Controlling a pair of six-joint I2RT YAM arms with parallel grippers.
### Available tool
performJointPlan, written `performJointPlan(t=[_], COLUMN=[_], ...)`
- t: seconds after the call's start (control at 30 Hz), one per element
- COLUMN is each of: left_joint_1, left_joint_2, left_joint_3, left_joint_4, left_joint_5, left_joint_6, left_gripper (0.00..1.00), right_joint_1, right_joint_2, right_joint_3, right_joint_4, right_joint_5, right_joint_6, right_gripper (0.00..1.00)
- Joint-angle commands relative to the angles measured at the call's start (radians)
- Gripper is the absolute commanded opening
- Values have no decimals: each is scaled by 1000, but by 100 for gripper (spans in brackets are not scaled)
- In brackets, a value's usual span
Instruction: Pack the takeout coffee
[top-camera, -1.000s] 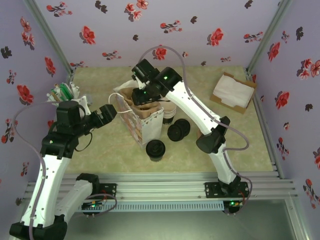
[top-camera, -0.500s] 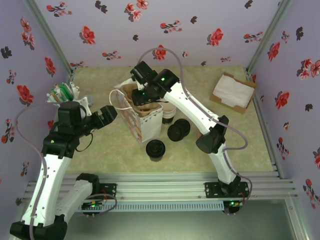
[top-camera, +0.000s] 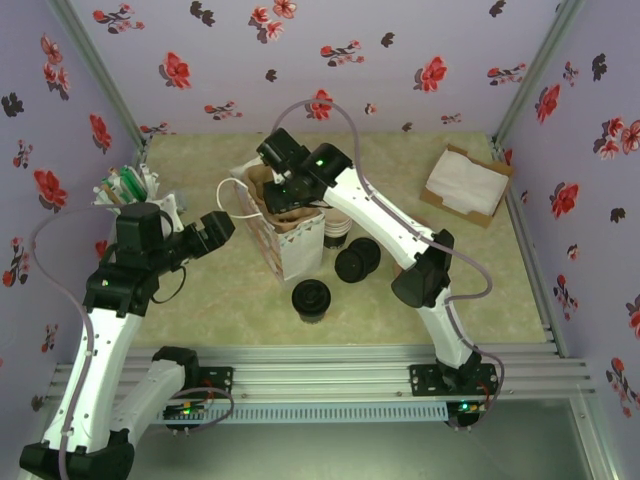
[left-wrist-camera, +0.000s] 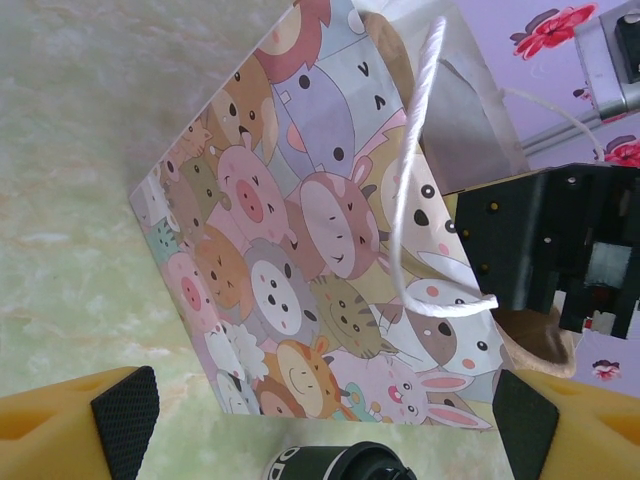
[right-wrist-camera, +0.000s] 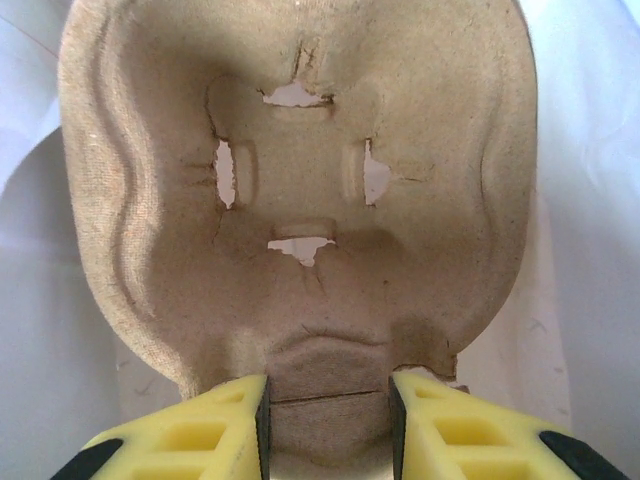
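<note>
The takeout coffee (top-camera: 311, 298) stands upright with its black lid on, on the tabletop (top-camera: 220, 300) towards the middle of the near edge, with neither gripper touching it. Just behind it is the near corner of a paper bag (top-camera: 296, 252) printed with cartoon animals, standing upright near the centre of the tabletop. To the coffee's right, beside the bag, lie the loose black lids (top-camera: 357, 260), with the stack of lidless cups (top-camera: 338, 229) behind them.

The right gripper (top-camera: 283, 192) reaches down into the bag's open mouth. In the wrist view its yellow fingers (right-wrist-camera: 210, 425) are clamped on the edge tab of a pulp cup carrier (right-wrist-camera: 300, 200), whose cup well is empty (four small slits show in its floor).

The left gripper (top-camera: 222, 225) hovers at the bag's left side with its jaws wide apart and nothing between them. Its wrist view looks straight at the printed side of the bag and its white rope handle (left-wrist-camera: 415, 190).

A cardboard box (top-camera: 465, 182) of white paper sits at the far right corner.
</note>
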Motion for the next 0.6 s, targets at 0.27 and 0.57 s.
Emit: performJointPlan(t=[0.27,0.57], left_joint_1=[-7,-23], left_joint_2=[12,53], left_joint_3=[-9,3], left_joint_4=[5,26], left_joint_5=[4,6], left_joint_6=[17,15], left_gripper=[88,85], right_joint_1=[7,7], right_joint_2=[21,-20], right_joint_3=[-57,-114], right_joint_4=[50,73], right_joint_5=[55,77], right_joint_6=[-7,-12], right_gripper=[33,33])
